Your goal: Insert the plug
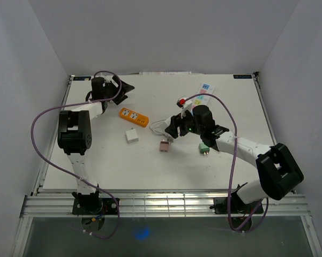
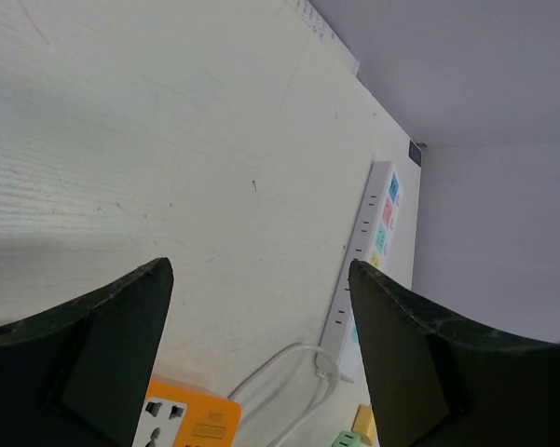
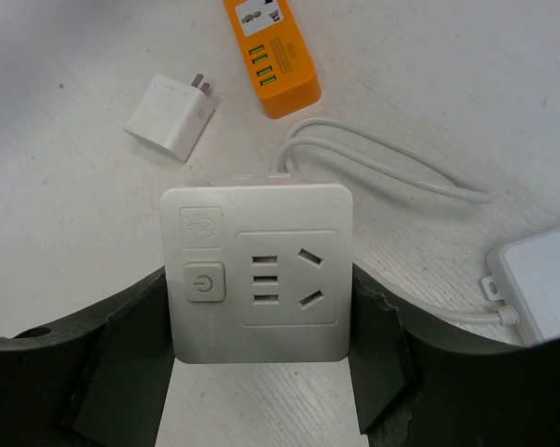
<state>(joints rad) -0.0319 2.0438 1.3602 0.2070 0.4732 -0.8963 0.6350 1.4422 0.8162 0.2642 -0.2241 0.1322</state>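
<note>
Right tool (image 3: 259,279) clamps the white socket cube (image 3: 257,223) above open tabletop (image 1: 150,171); its wrist view shows the white plug (image 3: 172,116) loose beyond, near the orange strip (image 3: 272,51). Left tool (image 2: 259,279), open and empty, by the far-left edge

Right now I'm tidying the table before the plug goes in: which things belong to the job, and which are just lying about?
Job: white square socket block, held in the right fingers; probably the white two-pin charger plug.
Lying about: orange power strip; long white power strip with coloured patches; green plug; pinkish cube.
</note>
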